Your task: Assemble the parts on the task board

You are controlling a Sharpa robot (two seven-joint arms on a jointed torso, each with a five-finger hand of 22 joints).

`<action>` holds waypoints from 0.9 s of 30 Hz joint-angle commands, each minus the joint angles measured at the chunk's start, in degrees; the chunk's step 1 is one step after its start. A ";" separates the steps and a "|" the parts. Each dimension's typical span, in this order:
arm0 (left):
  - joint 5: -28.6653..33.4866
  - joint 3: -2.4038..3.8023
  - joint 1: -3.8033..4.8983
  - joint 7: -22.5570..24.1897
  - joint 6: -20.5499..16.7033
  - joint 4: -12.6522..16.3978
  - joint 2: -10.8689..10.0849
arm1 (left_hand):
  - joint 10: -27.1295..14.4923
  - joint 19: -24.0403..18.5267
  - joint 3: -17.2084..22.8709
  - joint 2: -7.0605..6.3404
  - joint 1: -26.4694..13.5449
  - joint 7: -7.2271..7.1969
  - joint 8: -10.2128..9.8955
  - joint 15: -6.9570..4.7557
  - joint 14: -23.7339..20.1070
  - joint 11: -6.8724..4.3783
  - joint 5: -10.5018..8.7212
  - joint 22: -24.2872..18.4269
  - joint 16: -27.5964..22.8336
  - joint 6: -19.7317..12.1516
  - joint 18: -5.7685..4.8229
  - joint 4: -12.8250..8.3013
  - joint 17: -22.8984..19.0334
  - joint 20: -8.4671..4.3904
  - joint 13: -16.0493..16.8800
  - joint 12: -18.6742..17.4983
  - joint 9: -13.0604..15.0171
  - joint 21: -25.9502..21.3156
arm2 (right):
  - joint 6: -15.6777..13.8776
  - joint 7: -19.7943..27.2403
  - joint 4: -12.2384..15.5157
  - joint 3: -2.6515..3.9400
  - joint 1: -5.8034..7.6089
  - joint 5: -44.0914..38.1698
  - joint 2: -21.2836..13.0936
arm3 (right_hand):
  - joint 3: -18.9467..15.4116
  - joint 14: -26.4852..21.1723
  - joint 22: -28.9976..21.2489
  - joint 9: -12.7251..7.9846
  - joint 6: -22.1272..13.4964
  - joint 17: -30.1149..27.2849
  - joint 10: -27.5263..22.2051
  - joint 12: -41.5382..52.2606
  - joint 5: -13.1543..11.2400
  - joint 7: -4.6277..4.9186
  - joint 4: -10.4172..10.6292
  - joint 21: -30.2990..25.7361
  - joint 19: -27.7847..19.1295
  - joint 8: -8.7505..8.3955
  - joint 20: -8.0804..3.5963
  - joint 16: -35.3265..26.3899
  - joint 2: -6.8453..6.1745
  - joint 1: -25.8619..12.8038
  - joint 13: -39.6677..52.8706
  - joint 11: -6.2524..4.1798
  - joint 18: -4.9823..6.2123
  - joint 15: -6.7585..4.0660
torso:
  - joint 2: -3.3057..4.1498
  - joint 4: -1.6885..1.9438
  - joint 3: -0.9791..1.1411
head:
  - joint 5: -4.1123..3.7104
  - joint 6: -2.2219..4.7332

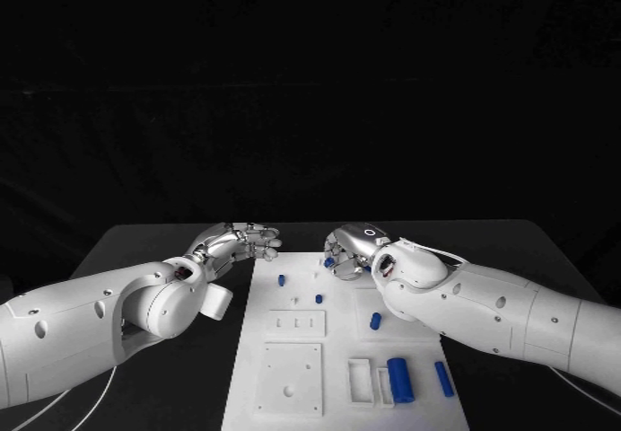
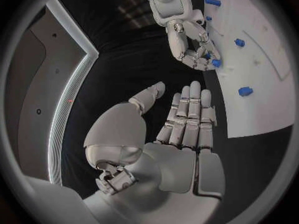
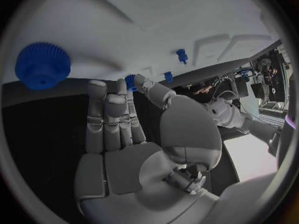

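The white task board (image 1: 295, 359) lies lengthwise in the middle of the black table. My right hand (image 1: 349, 246) hovers over its far edge, thumb and fingertips pinching a small blue part (image 3: 130, 82), also seen as the small blue part (image 2: 215, 63) at the middle of that edge. My left hand (image 1: 240, 241) is just left of the board's far corner, its palm (image 2: 187, 134) flat, fingers straight and nothing in it. A blue gear (image 3: 42, 64) sits on the board near my right hand. Blue pegs (image 1: 283, 279) (image 1: 375, 321) and a larger blue cylinder (image 1: 398, 379) lie on the board.
White raised plates (image 1: 298, 323) (image 1: 290, 377) and a white frame (image 1: 362, 382) occupy the board's near half. A slim blue bar (image 1: 444, 379) lies near its right edge. Bare black table (image 1: 169, 247) runs along both sides of the board.
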 commanded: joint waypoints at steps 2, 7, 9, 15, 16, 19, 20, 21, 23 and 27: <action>0.06 0.05 0.14 0.40 0.08 0.04 0.18 | 0.51 -0.23 -0.14 0.21 0.50 1.07 -0.01 0.33 0.12 -0.04 0.17 -0.07 -0.24 0.29 -0.48 -0.17 0.09 -0.07 0.08 -0.08 0.09 0.04 | -2.49 -1.43 -0.15 0.13 0.05 -1.71 0.31 | 1.95 -1.44 1.08 0.20 0.38 -0.10 0.53 -0.14 -0.49 0.08 1.51 0.26 0.48 -0.05 -0.75 0.40 -0.46 0.03 1.64 -0.27 1.86 -1.36 | 0.07 -0.04 0.07 | 0.12 -0.34; 0.06 0.05 0.14 0.42 0.03 0.00 0.25 | 0.52 -0.25 -0.15 0.19 0.50 1.06 -0.04 0.34 0.10 -0.04 0.17 -0.08 -0.27 0.28 -0.48 -0.19 0.09 -0.07 0.08 -0.11 0.11 0.04 | -3.02 -1.58 0.06 0.24 0.07 -1.90 0.43 | 2.24 -1.42 1.06 0.35 0.44 -0.15 0.57 -0.19 -0.58 0.05 1.75 0.34 0.57 -0.10 -0.79 0.53 -0.68 0.12 1.95 -0.29 1.86 -1.39 | 0.04 -0.11 0.10 | 0.27 -0.40; 0.06 0.05 0.14 0.41 0.00 0.00 0.27 | 0.52 -0.25 -0.15 0.19 0.50 1.06 -0.04 0.34 0.10 -0.04 0.17 -0.08 -0.28 0.28 -0.48 -0.19 0.10 -0.07 0.08 -0.12 0.11 0.04 | -3.18 -1.53 0.08 0.28 0.07 -1.90 0.47 | 2.29 -1.42 1.06 0.38 0.45 -0.16 0.56 -0.21 -0.59 0.05 1.79 0.35 0.59 -0.11 -0.80 0.56 -0.73 0.14 2.01 -0.30 1.86 -1.39 | 0.03 -0.10 0.11 | 0.41 -0.41; 0.06 0.05 0.15 0.43 -0.10 0.00 0.34 | 0.52 -0.27 -0.15 0.17 0.52 1.06 -0.07 0.34 0.08 -0.04 0.18 -0.09 -0.31 0.28 -0.48 -0.22 0.10 -0.07 0.09 -0.15 0.13 0.04 | -3.14 -1.56 -0.41 0.32 0.12 -1.90 1.04 | 2.43 -1.42 1.05 0.47 0.48 -0.20 0.57 -0.25 -0.61 0.04 1.90 0.39 0.62 -0.14 -0.82 0.63 -0.85 0.19 2.18 -0.31 1.86 -1.40 | 0.05 -0.18 0.11 | 0.52 -0.29; 0.06 0.05 0.16 0.43 -0.10 0.01 0.36 | 0.52 -0.27 -0.15 0.17 0.53 1.06 -0.08 0.34 0.08 -0.04 0.18 -0.09 -0.32 0.27 -0.48 -0.22 0.10 -0.07 0.09 -0.16 0.13 0.04 | -3.07 -1.58 -0.57 0.32 0.12 -1.90 1.20 | 2.44 -1.42 1.05 0.47 0.48 -0.20 0.57 -0.26 -0.61 0.03 1.91 0.39 0.62 -0.14 -0.83 0.63 -0.86 0.20 2.19 -0.31 1.86 -1.40 | 0.05 -0.19 0.10 | 0.54 -0.28; 0.06 0.05 0.17 0.42 -0.09 0.01 0.39 | 0.51 -0.28 -0.16 0.15 0.54 1.07 -0.10 0.35 0.08 -0.04 0.18 -0.09 -0.34 0.26 -0.48 -0.23 0.11 -0.07 0.09 -0.18 0.14 0.04 | -3.31 -1.50 -1.42 0.32 0.13 -1.98 1.91 | 2.47 -1.43 1.04 0.50 0.48 -0.21 0.56 -0.28 -0.63 0.03 1.95 0.40 0.62 -0.15 -0.83 0.65 -0.89 0.20 2.24 -0.30 1.86 -1.40 | 0.06 -0.20 0.09 | 0.63 -0.31; 0.06 0.05 0.18 0.41 -0.11 0.01 0.42 | 0.51 -0.28 -0.16 0.14 0.54 1.07 -0.11 0.35 0.08 -0.04 0.18 -0.09 -0.34 0.26 -0.48 -0.24 0.11 -0.07 0.09 -0.19 0.14 0.04 | -3.42 -1.50 -1.84 0.32 0.13 -2.17 2.24 | 2.49 -1.43 1.04 0.51 0.48 -0.22 0.55 -0.29 -0.63 0.04 1.97 0.40 0.62 -0.16 -0.83 0.66 -0.90 0.20 2.26 -0.30 1.86 -1.40 | 0.06 -0.22 0.11 | 0.70 -0.38; 0.06 0.06 0.19 0.40 -0.13 0.01 0.47 | 0.50 -0.28 -0.16 0.13 0.54 1.07 -0.12 0.35 0.08 -0.04 0.19 -0.09 -0.35 0.26 -0.48 -0.24 0.11 -0.07 0.09 -0.20 0.14 0.05 | -3.41 -1.49 -2.24 0.32 0.13 -2.22 2.57 | 2.50 -1.43 1.04 0.52 0.47 -0.22 0.55 -0.29 -0.62 0.04 1.98 0.40 0.61 -0.17 -0.83 0.66 -0.91 0.20 2.28 -0.30 1.86 -1.40 | 0.07 -0.22 0.12 | 0.77 -0.43; 0.06 0.06 0.20 0.37 0.01 0.06 0.51 | 0.50 -0.29 -0.16 0.13 0.56 1.07 -0.13 0.35 0.07 -0.03 0.19 -0.09 -0.36 0.25 -0.48 -0.25 0.11 -0.07 0.09 -0.21 0.15 0.05 | -3.36 -1.36 -2.88 0.31 0.12 -2.22 3.15 | 2.53 -1.44 1.04 0.54 0.47 -0.23 0.54 -0.31 -0.60 0.04 2.00 0.40 0.62 -0.18 -0.83 0.67 -0.93 0.21 2.32 -0.30 1.86 -1.40 | 0.11 -0.19 0.14 | 0.89 -0.50; 0.06 0.06 0.20 0.36 0.05 -0.03 0.68 | 0.49 -0.30 -0.16 0.11 0.56 1.07 -0.16 0.35 0.07 -0.02 0.19 -0.10 -0.38 0.24 -0.49 -0.25 0.12 -0.07 0.09 -0.24 0.15 0.05 | -3.28 -1.46 -3.11 0.31 0.12 -2.22 3.49 | 2.55 -1.44 1.04 0.55 0.47 -0.24 0.53 -0.33 -0.59 0.04 2.03 0.41 0.62 -0.19 -0.83 0.69 -0.95 0.22 2.36 -0.30 1.86 -1.40 | 0.14 -0.11 0.12 | 0.98 -0.52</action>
